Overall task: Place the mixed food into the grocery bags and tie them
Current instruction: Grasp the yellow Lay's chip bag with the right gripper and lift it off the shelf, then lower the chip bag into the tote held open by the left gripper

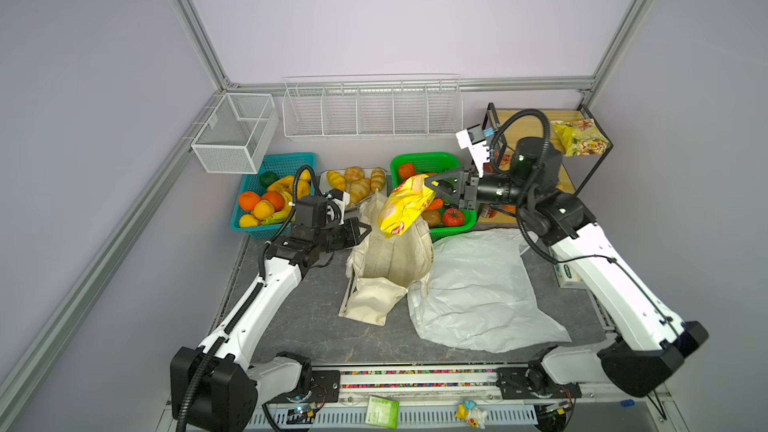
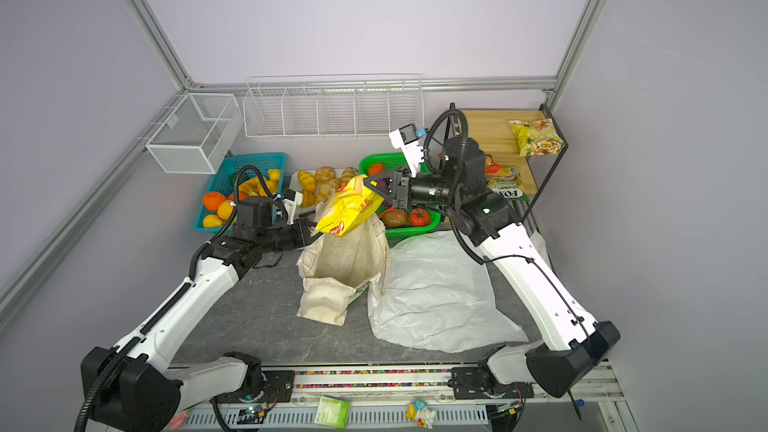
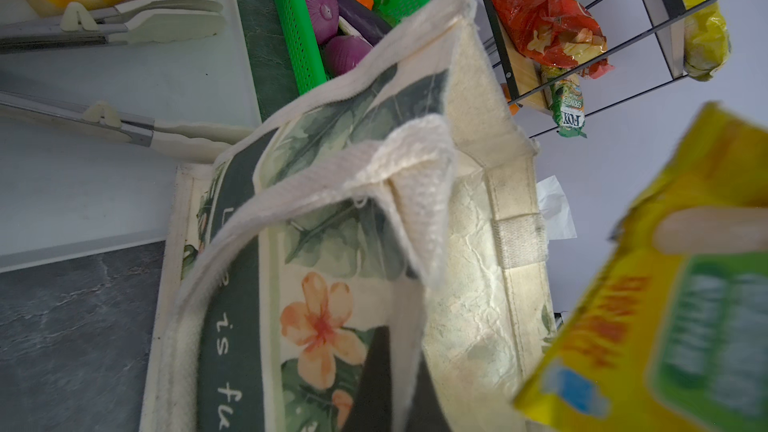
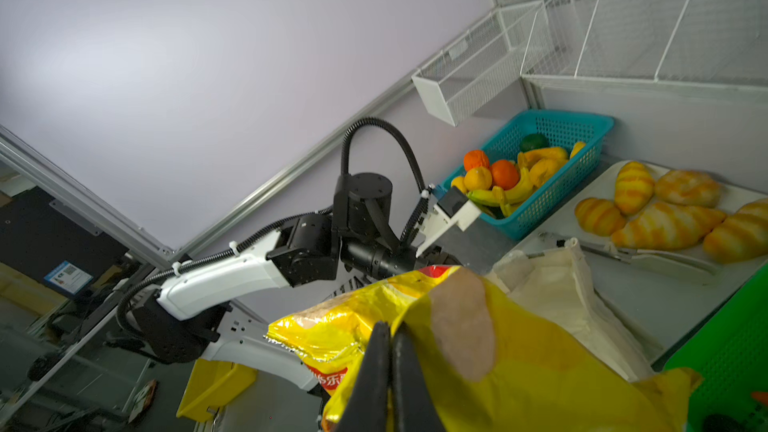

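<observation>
Right fingers (image 4: pixel 376 371) pinch the Lay's chips packet (image 1: pixel 405 209) above the canvas tote (image 1: pixel 390 259); left fingers (image 1: pixel 358 231) clamp its rim. Rim slipping could collapse the mouth.

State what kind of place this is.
Probably a robotics lab cell staged as a grocery counter: an aluminium frame around plain walls, two robot arms, and baskets of toy food beside a snack rack.

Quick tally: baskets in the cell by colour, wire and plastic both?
White wire: 2, small mesh basket and long divided basket
Teal plastic: 1, teal basket
Green plastic: 1, green basket
Total: 4
</observation>
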Controlling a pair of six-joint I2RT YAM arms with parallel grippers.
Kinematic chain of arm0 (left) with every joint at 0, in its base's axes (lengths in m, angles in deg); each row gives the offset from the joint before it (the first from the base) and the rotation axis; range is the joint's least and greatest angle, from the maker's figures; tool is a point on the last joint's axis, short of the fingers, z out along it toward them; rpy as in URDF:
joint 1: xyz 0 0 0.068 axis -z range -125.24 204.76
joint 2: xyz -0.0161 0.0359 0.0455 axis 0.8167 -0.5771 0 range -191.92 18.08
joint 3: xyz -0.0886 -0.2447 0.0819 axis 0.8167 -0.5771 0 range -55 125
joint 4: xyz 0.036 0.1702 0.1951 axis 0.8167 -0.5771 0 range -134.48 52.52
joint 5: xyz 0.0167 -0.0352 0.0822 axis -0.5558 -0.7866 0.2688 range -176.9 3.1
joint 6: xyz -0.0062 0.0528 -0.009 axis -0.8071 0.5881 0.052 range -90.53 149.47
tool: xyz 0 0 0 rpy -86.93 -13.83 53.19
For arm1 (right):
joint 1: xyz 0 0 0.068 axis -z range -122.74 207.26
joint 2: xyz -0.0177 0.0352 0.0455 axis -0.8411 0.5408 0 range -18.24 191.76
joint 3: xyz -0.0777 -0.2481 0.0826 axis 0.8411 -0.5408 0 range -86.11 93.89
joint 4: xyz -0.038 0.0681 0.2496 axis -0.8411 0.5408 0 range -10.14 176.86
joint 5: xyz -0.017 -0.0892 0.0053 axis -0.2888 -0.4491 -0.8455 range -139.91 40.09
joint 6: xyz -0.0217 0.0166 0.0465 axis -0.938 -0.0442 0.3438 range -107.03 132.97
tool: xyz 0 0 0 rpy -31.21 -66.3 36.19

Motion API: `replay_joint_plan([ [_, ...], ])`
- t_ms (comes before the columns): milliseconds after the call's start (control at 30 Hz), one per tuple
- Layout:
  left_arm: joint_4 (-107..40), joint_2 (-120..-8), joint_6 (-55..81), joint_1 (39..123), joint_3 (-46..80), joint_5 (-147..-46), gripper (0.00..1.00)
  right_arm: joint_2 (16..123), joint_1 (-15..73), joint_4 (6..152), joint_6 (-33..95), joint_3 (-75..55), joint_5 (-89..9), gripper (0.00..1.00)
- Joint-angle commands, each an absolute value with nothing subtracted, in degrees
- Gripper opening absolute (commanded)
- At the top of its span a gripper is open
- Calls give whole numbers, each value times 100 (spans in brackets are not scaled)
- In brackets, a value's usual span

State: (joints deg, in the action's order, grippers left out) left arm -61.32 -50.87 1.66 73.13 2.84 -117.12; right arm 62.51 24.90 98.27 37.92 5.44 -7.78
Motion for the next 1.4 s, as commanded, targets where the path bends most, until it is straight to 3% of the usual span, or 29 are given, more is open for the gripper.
replay_joint_plan([
  [0, -5895, -5067, 160, 7295, 260, -11672, 0, 6436, 2439, 10132, 3244, 223, -727, 6],
  [267, -5880, -5030, 194, 7295, 233, -11683, 0, 7169, 2377, 10665, 2627, 372, -758, 6],
  [567, -5881, -5121, 140, 7295, 291, -11787, 0, 7640, 1945, 11171, 1726, 970, -22, 6],
  [833, -5794, -5231, -37, 7295, 387, -12125, 0, 7916, 1872, 11948, 702, 890, -245, 6],
  [1167, -5780, -5257, -85, 7287, 397, -12144, 0, 8025, 1539, 11382, 866, 968, -640, 6],
  [1367, -5649, -5215, -258, 7277, 397, -12348, 0, 7857, 1497, 10536, 1183, 229, -1034, 6],
])
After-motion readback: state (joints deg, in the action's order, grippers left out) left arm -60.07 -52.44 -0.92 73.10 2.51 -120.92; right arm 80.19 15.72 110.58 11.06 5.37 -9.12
